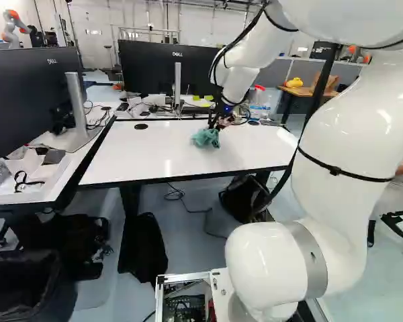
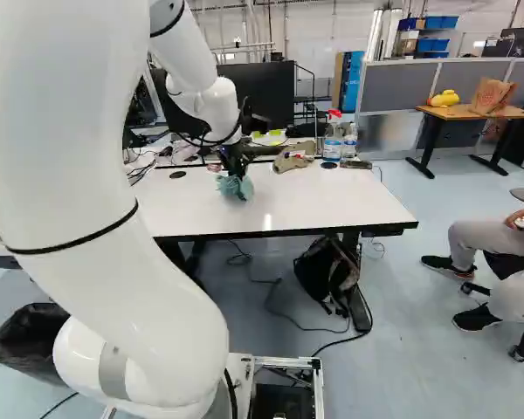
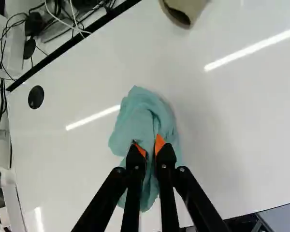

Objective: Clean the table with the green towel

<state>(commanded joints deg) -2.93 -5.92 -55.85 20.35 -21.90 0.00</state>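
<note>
Green towel (image 3: 141, 118) clamped, bulk ahead of claw (image 3: 150, 149)
Your claw is closed on the bunched cloth, whose long axis runs roughly in line with it, over the bench (image 1: 144, 161). For wiping strokes, you should keep that leading bulk against the surface.

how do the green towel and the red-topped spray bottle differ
The green towel is crumpled and soft-looking, while the spray bottle stands upright and keeps a firm shape. The towel is pinched in the hand; the bottle is ungripped. The towel is plain blue-green; the bottle is see-through under a red top.
</note>
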